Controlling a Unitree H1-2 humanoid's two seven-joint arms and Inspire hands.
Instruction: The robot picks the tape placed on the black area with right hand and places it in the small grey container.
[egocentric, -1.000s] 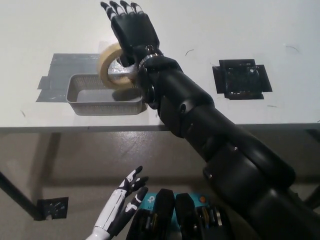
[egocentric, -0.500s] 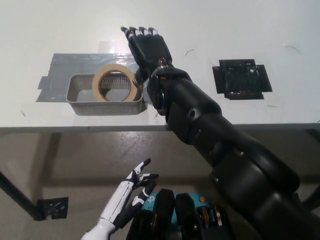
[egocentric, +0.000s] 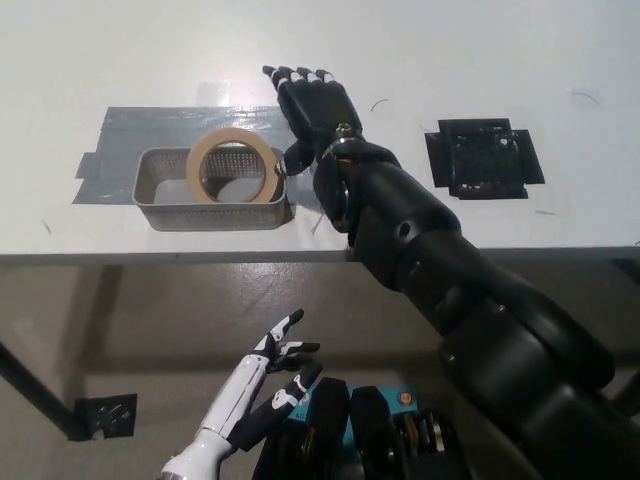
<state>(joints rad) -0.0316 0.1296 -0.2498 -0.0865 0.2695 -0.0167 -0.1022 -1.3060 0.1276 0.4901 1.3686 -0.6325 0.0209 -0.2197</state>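
Since the earlier frames, our black right hand has let go of the tape and shifted right, and the roll now leans tilted in the right part of the small grey container. From left to right, we see the grey patch under the container on the white table, then our right hand just beside the container, fingers spread and holding nothing, then the black area. Our white left hand rests below the table edge, fingers apart and empty.
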